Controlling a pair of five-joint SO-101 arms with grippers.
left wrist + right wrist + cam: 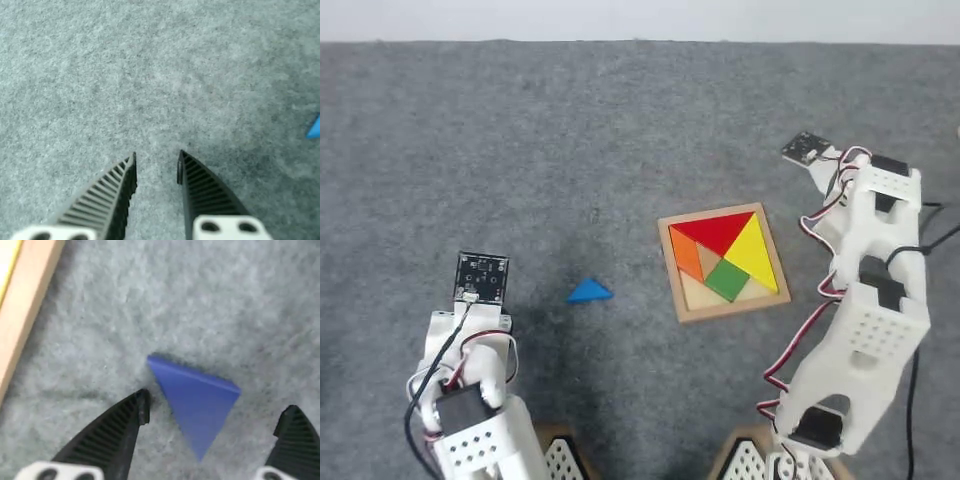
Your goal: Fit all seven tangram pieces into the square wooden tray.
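**Right claw (pixel 218 407) poised around a blue triangle (pixel 197 400)**

The claw is gaping wide, holding nothing, likely lining up a pickup; the flat, sharp-cornered triangle is lying just beside the wooden tray (pixel 25 315). The left claw (pixel 156 156) is hanging slightly open and empty, with a second blue triangle (pixel 590 291) lying nearby.

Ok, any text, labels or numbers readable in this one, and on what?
None can be read.
The wooden tray, the pieces in it, the blue triangle and the grey mat carry no print.
The circuit boards on the arms may bear markings, but these are too small to read.
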